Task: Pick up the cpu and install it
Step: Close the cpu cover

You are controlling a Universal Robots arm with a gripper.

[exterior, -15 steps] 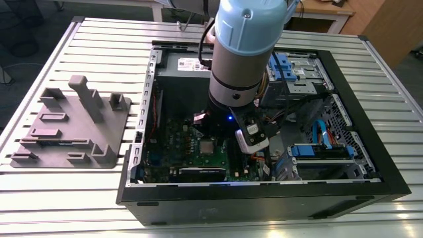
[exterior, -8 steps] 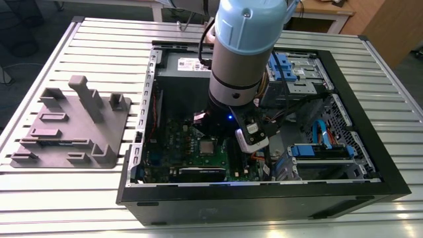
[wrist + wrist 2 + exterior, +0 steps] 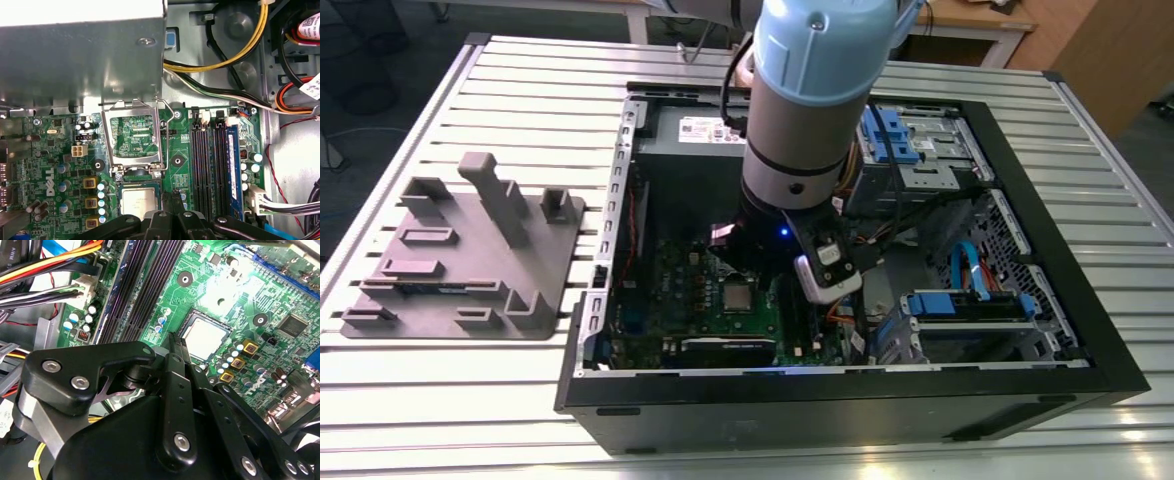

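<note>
The cpu (image 3: 140, 201) is a small silver square lying flat in its socket on the green motherboard (image 3: 60, 150), inside the open computer case (image 3: 854, 392). It also shows in the exterior view (image 3: 738, 293) and the second wrist view (image 3: 202, 338). The socket's metal frame (image 3: 132, 134) stands tilted up just beyond it. My gripper (image 3: 176, 342) hangs a little above the board, right beside the cpu's edge, with its black fingers (image 3: 173, 199) pressed together and nothing between them. In the exterior view the arm (image 3: 807, 120) reaches down into the case.
Dark memory slots (image 3: 207, 165) run alongside the socket, and yellow, black and red cables (image 3: 235, 55) cross the case floor. A metal box (image 3: 80, 55) overhangs the board. Drive bays with blue clips (image 3: 967, 305) fill the case's right side. A grey plastic fixture (image 3: 467, 255) lies on the slatted table (image 3: 480, 400).
</note>
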